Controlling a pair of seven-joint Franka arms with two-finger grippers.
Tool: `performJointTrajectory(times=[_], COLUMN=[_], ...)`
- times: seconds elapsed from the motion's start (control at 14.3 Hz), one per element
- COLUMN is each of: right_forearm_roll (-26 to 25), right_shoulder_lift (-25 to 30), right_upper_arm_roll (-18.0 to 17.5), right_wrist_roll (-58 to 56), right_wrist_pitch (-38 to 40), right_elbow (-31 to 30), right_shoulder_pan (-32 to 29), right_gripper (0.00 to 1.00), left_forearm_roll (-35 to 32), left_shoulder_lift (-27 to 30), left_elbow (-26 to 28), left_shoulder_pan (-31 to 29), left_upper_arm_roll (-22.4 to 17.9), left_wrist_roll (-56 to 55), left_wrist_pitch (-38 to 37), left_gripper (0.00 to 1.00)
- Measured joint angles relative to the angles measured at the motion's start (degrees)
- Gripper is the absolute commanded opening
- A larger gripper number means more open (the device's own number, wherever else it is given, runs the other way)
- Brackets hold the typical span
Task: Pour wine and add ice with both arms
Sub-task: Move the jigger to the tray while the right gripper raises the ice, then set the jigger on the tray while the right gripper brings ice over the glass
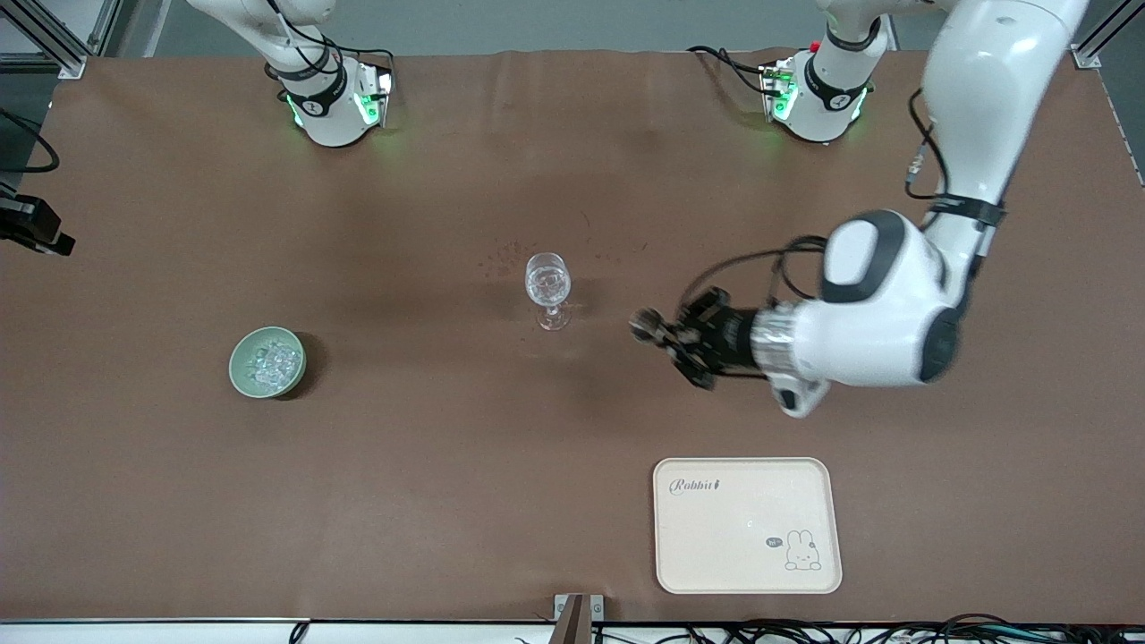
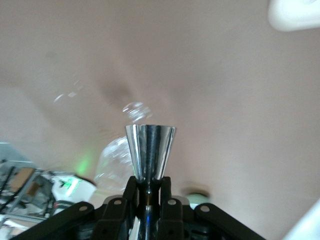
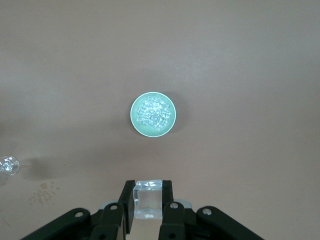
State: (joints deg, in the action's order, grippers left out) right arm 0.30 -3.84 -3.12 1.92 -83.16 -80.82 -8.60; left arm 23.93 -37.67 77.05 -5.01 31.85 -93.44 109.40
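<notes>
While I watch the front view, my left arm [image 1: 975, 134] drops from its base and bends so the forearm runs level over the table, wrist pointing toward the right arm's end. The left gripper [image 1: 646, 327] hangs in the air just beside the wine glass [image 1: 547, 288], on the side toward the left arm's end of the table, not touching it. On the left wrist view I see the fingers [image 2: 131, 192] clamped on the narrow waist of a shiny metal measuring cup [image 2: 150, 150]; its flared cone points straight out along the fingers, so its long axis slants steeply down, mouth aimed at the glass.

My right arm shows only its base [image 1: 331, 98] and part of its gripper in the front view; the rest is out of frame. Through the right wrist view, the right gripper [image 3: 148, 200] looks straight down from high above, with the pale green bowl [image 3: 136, 120] under the camera. Its fingers [image 3: 128, 197] are pressed on a single clear ice cube [image 3: 148, 199], held between the pads.

More ice [image 1: 274, 361] lies heaped in the bowl, which sits toward the right arm's end of the table, slightly nearer the front camera than the glass. The glass stands upright mid-table, stem vertical. A cream rabbit tray [image 1: 748, 525] lies nearest the front camera, toward the left arm's end.
</notes>
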Motion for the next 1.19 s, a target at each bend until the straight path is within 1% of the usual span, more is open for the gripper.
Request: performJointTrajectory(times=[0.28, 0.42, 0.49, 0.63, 0.84, 0.91, 1.05, 1.19], right_forearm_roll=[0.0, 0.01, 0.03, 0.21, 0.59, 0.61, 0.6, 0.61], right_shoulder_lift=[0.0, 0.0, 0.0, 0.0, 0.0, 0.0, -0.06, -0.87], right_upper_arm_roll=[-0.08, -0.32, -0.52, -0.84, -1.81, -3.21, -8.14, -12.82], right_wrist_roll=[0.0, 0.01, 0.01, 0.71, 9.28, 13.07, 20.43, 26.99], right_wrist_pitch=[-0.05, -0.11, -0.16, -0.24, -0.29, -0.3, -0.75, -2.79], right_elbow=[0.0, 0.0, 0.01, 0.03, 0.04, 0.04, 0.03, -0.08], right_shoulder_pan=[0.0, 0.07, 0.2, 0.93, 5.45, 6.93, 8.23, 8.74], right_gripper=[0.01, 0.01, 0.01, 0.01, 0.01, 0.01, 0.01, 0.01], left_forearm_roll=[1.06, 4.49, 5.91, 7.26, 7.41, 7.87, 10.49, 15.13], left_shoulder_lift=[-5.58, -8.73, -10.91, -15.99, -22.76, -24.46, -26.65, -27.31], left_elbow=[0.05, -0.11, -0.73, -2.97, -6.35, -7.55, -9.81, -11.02], left_shoulder_pan=[-6.72, -8.81, -9.58, -11.07, -14.43, -15.0, -15.11, -15.11], left_upper_arm_roll=[-0.09, -0.24, -0.36, -0.64, -0.57, -0.5, -0.41, -0.34], left_wrist_roll=[10.61, 16.66, 19.89, 24.27, 28.81, 29.84, 30.75, 30.81], left_wrist_pitch=[7.56, 11.2, 12.62, 13.95, 14.02, 14.0, 14.01, 14.02], left_gripper=[0.01, 0.02, 0.04, 0.05, 0.07, 0.07, 0.12, 0.19])
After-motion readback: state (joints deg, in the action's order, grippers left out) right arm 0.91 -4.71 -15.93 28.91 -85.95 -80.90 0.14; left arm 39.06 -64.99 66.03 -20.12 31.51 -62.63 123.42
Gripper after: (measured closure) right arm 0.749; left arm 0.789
